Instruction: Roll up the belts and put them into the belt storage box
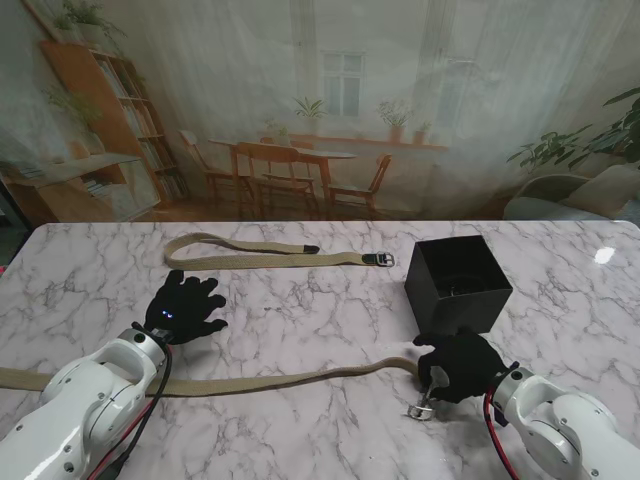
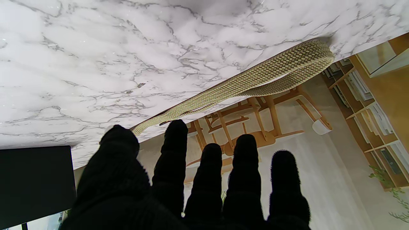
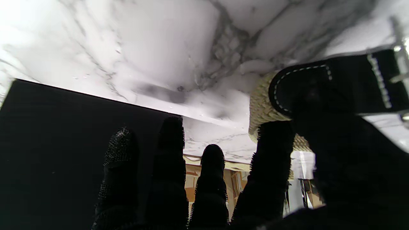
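Two tan woven belts lie on the marble table. The far belt (image 1: 262, 250) (image 2: 255, 81) is folded double, its metal buckle (image 1: 381, 259) pointing right. The near belt (image 1: 270, 380) stretches from the table's left edge to my right hand (image 1: 460, 366). That hand is closing on the belt's buckle end, thumb and forefinger not yet pinching the black leather tab (image 3: 319, 84), and the buckle (image 1: 420, 408) hangs out on the side nearer to me. My left hand (image 1: 186, 306) rests open between the two belts with its fingers (image 2: 174, 150) spread, touching neither. The black storage box (image 1: 458, 282) (image 3: 64, 134) stands open just beyond my right hand.
The marble table (image 1: 300, 310) ends at a printed backdrop of a room. The near belt's tail runs under my left forearm (image 1: 95, 400) and off the table's left edge. The box's black wall (image 2: 32, 179) shows in the left wrist view.
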Controlling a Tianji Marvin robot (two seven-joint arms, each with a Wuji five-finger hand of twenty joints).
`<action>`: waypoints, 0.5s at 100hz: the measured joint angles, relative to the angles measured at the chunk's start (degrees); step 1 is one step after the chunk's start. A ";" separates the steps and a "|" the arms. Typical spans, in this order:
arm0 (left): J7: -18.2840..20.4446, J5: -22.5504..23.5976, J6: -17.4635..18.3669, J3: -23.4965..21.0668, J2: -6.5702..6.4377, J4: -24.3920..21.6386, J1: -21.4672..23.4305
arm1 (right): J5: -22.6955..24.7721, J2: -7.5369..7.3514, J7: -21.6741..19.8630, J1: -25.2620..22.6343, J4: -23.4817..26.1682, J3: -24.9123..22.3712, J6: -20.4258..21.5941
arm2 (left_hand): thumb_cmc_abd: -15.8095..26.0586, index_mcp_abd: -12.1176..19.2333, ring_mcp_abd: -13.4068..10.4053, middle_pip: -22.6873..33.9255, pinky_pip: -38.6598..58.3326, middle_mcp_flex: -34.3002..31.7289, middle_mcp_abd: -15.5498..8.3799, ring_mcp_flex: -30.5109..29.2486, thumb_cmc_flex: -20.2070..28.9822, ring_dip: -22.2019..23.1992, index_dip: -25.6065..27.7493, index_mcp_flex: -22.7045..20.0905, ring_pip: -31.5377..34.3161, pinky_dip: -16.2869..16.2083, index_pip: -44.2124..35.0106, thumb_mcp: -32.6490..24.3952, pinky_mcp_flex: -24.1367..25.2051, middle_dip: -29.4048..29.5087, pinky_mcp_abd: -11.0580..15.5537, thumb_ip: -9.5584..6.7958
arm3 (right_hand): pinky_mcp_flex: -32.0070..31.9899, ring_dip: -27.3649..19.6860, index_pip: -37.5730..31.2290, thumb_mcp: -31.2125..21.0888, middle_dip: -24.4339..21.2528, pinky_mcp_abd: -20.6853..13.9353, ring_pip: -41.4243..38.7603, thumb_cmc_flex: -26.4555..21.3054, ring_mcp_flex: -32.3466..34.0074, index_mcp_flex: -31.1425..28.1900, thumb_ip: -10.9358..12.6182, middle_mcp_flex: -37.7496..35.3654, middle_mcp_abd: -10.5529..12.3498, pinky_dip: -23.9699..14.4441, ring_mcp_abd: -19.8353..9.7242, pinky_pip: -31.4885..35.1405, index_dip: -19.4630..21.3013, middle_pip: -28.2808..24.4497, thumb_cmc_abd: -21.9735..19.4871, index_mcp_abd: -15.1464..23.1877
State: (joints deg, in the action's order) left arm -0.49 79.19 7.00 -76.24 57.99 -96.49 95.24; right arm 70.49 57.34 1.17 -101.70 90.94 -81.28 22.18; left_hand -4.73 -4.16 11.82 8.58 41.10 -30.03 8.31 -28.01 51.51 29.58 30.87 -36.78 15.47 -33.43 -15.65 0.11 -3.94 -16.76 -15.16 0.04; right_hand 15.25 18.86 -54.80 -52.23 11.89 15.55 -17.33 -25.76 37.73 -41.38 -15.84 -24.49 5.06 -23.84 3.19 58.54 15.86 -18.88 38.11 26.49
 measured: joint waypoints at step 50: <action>-0.25 -0.29 -0.09 0.49 0.00 0.51 -0.39 | -8.03 1.17 4.26 3.06 -5.02 3.74 1.31 | 0.43 0.00 0.00 -0.62 0.00 0.07 0.52 0.01 0.00 0.00 0.03 0.00 0.00 0.00 0.00 0.01 0.09 0.00 0.00 0.00 | 4.88 1.78 -4.88 -2.64 14.65 -0.01 -2.01 -0.79 14.52 -4.59 -0.97 -44.61 -1.35 1.89 -4.57 1.89 6.57 -9.72 1.27 -4.46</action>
State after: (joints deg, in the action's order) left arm -0.73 78.89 6.92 -75.75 57.99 -95.98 94.84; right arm 62.46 58.51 5.43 -98.64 85.92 -77.54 23.49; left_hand -4.30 -4.16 11.82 7.96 41.10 -29.96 8.84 -28.01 51.51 29.58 30.90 -36.78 15.47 -33.43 -15.65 0.12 -3.85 -16.76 -15.16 0.04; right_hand 20.13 20.64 -59.67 -54.87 26.54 15.54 -19.34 -26.55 52.25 -45.97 -16.81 -69.10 3.71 -21.95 -1.38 60.43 22.43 -28.60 39.38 22.03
